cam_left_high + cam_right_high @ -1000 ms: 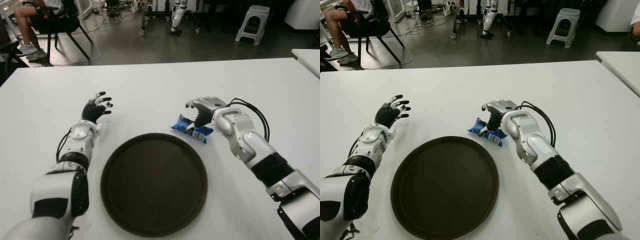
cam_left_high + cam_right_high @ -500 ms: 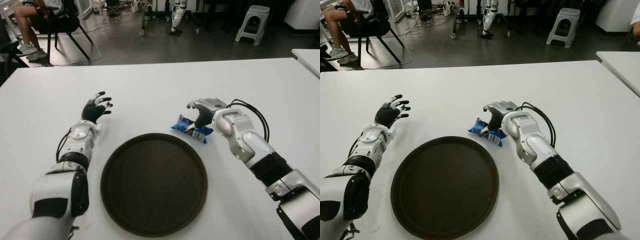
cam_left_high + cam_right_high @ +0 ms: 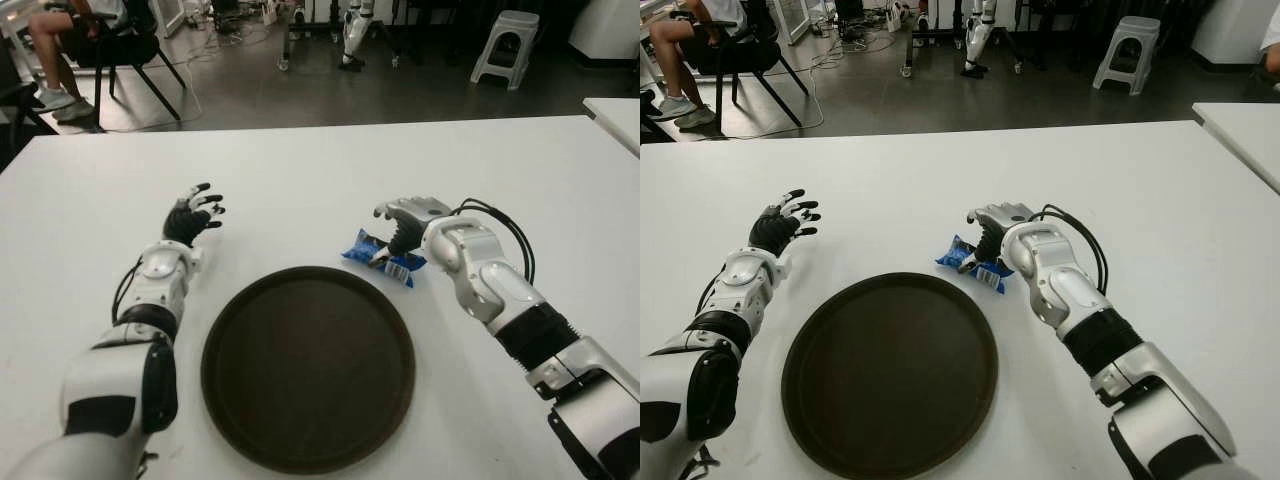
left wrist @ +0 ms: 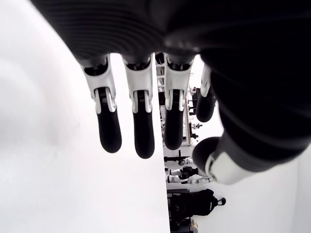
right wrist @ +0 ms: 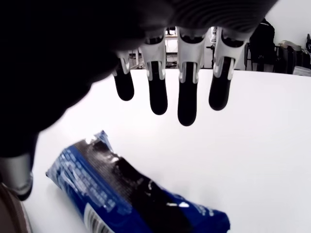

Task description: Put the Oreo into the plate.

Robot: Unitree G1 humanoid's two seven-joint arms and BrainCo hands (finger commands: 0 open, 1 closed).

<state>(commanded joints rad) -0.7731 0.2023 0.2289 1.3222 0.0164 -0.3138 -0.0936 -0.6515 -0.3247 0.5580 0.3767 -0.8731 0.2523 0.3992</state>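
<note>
Right wrist view shows you the right hand with its fingers stretched out straight and holding nothing. The blue Oreo pack lies flat on the white table right under that hand. You cannot tell from this view if the thumb touches the pack.

From the head camera you see the Oreo pack on the table just past the far right edge of the big dark plate. It is not in the plate. Your right hand sits over the pack's far end, palm down.

Your left hand shows on the other side, past the plate's far left edge and a bit away from it. In the left wrist view its fingers are spread out and loose, and it holds nothing.

Far behind the table you can see a person's legs by a black chair, and a pale stool on the grey floor.
</note>
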